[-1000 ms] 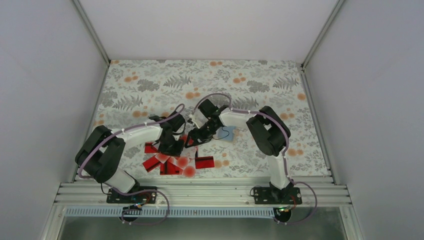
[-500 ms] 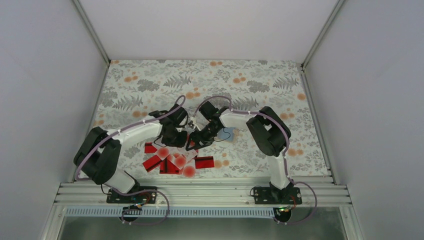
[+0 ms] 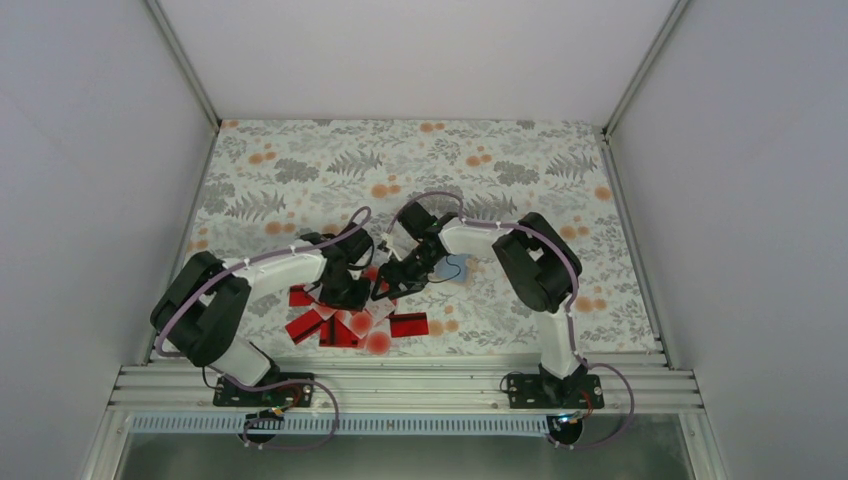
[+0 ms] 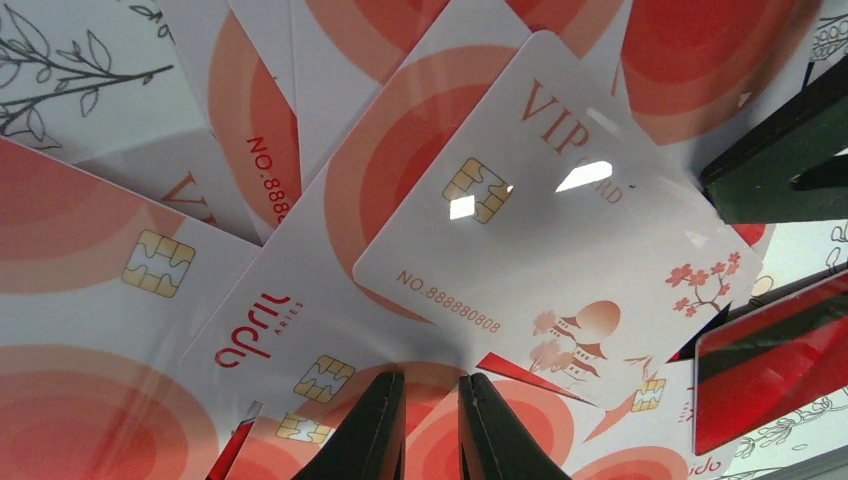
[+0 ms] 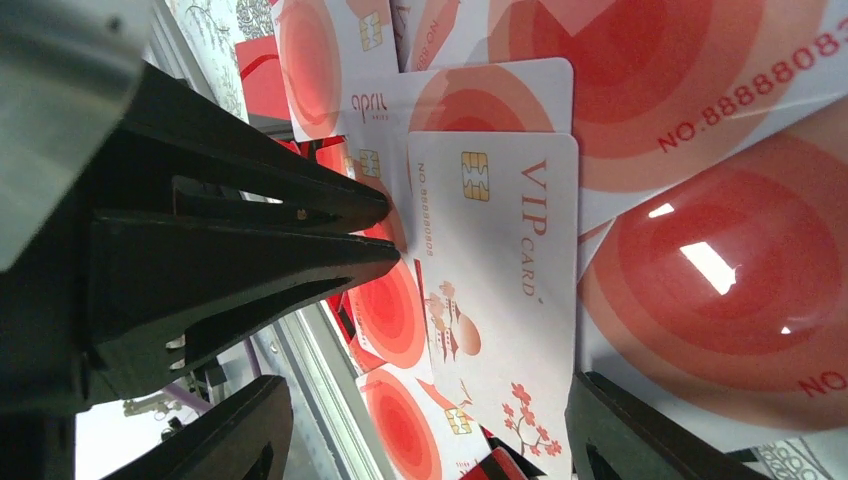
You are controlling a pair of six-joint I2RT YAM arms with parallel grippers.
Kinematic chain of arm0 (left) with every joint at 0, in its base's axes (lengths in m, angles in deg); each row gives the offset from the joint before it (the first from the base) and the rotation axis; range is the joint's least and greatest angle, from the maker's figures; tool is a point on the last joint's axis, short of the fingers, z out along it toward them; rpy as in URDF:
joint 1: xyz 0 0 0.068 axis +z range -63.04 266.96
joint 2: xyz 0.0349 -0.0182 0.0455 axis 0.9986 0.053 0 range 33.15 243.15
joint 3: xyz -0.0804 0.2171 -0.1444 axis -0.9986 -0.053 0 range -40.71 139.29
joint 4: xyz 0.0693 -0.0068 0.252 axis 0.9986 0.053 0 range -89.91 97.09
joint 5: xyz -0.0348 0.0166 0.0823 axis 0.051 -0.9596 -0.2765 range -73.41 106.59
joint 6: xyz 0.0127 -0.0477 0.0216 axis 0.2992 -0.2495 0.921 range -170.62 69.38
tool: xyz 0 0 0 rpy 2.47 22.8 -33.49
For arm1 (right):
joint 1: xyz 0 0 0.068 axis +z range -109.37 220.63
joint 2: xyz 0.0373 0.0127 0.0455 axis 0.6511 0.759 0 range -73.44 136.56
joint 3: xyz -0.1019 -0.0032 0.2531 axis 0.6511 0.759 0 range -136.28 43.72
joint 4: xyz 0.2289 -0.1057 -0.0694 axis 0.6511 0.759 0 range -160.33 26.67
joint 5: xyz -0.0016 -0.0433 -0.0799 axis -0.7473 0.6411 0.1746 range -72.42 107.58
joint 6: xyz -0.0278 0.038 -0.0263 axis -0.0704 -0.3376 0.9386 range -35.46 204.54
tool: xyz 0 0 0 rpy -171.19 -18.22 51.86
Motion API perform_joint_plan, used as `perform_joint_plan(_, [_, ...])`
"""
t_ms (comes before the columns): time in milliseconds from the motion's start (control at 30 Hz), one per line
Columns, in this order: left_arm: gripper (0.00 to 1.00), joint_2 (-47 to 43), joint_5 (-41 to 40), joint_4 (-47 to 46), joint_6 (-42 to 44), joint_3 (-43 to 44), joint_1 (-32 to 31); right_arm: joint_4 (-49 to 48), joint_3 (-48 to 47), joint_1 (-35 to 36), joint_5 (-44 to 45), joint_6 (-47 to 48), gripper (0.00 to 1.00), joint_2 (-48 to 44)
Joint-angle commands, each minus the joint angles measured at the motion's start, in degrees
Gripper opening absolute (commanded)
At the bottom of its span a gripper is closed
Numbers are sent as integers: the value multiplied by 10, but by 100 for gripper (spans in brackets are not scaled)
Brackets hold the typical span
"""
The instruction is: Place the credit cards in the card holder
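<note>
While the cards lie heaped at 8 o'clock from the holder, the left claw, nearly closed, noses the VIP card; whether it grips is unclear. The right claw gapes. Next likely needs a firm pinch and lift.

Both arms bend inward low over the surface, wrists tipped down, hands almost tip to tip. The left hand has its fingers drawn nearly together; the right hand is spread wide.
</note>
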Motion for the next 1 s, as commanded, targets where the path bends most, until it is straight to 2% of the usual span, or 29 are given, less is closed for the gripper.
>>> perform_joint_plan(0, [15,29,20,-46,5,-18,-1,0,8,-1,24,-7,70,32])
perform_joint_plan(300, [14,61,19,-68,7,-31,-1,-63,36,-13,-73,-21,69,26])
perform_joint_plan(333, [14,64,19,-71,8,-32,-2,-73,33,-18,-105,-25,67,21])
perform_joint_plan(700, [14,78,19,-83,8,-26,-1,-53,13,-20,-192,-8,65,14])
perform_joint_plan(767, [13,78,17,-81,9,-22,-1,-38,11,-20,-169,1,64,12])
perform_joint_plan(967, [13,50,3,-46,8,-6,-1,8,-15,-19,-1,7,65,-15])
